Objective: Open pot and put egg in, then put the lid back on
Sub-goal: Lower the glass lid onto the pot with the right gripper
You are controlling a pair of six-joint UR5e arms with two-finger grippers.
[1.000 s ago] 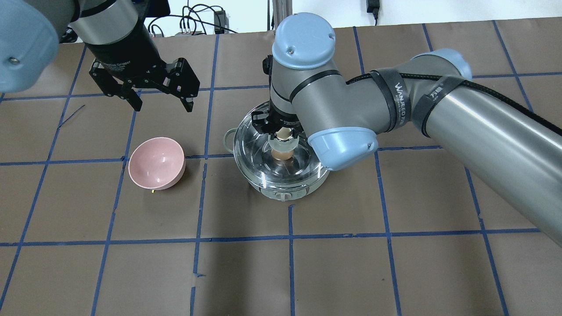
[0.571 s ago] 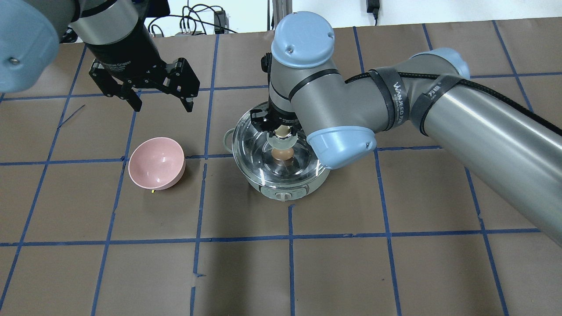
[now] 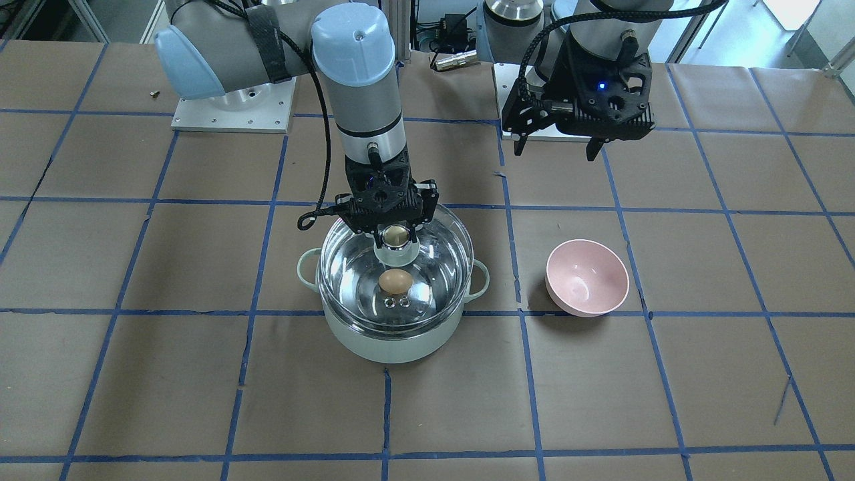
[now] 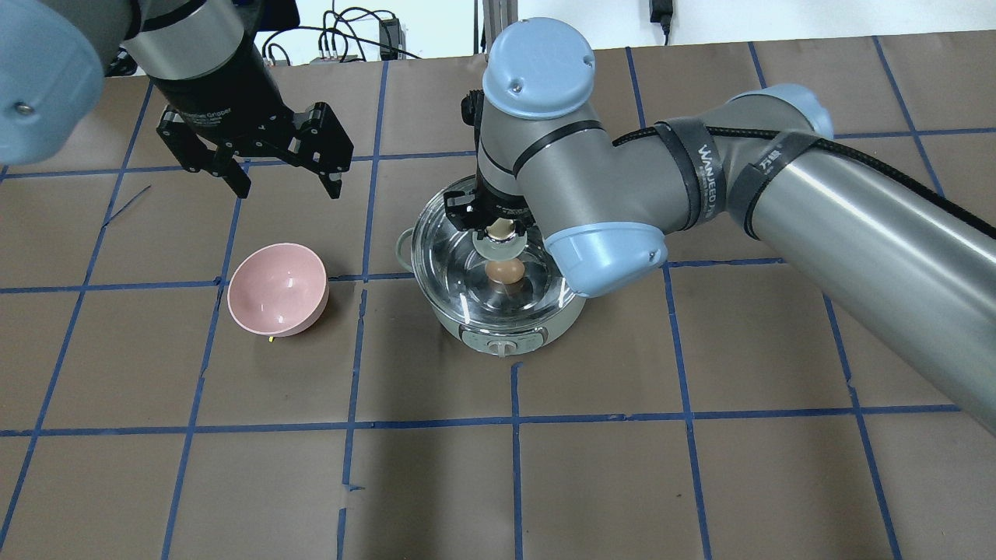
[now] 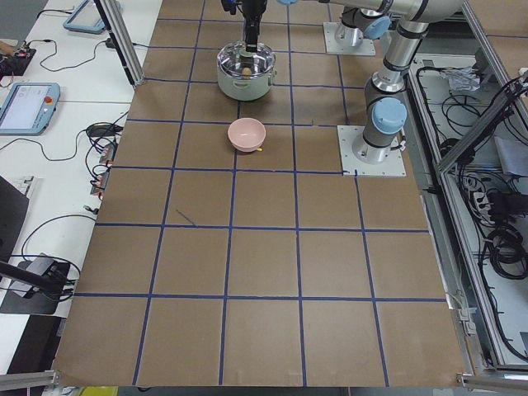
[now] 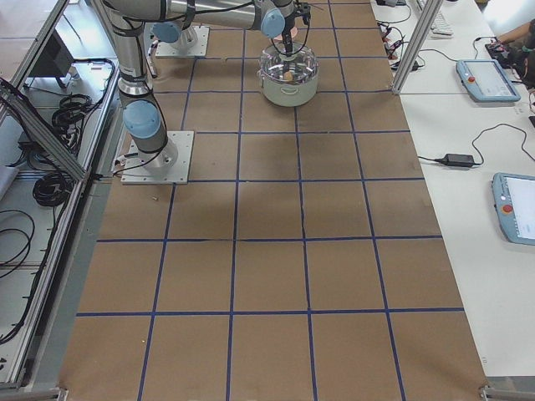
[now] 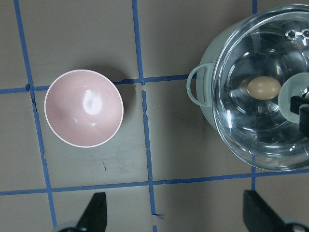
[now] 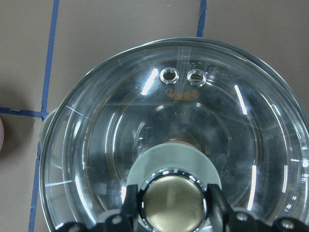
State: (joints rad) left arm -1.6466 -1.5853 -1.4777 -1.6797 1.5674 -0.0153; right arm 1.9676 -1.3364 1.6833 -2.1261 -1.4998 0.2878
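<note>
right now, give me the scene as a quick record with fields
pot: mint-green, upright, egg inside
egg: on the pot's floor, seen through the glass
lid: over the pot's mouth; cannot tell if fully seated
right tool: shut on the lid's knob
left tool: open, holding nothing, away from the pot
pink bowl: upright, empty, beside the pot, not touching

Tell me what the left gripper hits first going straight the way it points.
Probably the bare table, between the pink bowl and the pot; the open left gripper points down at neither, though depth is hard to judge.
</note>
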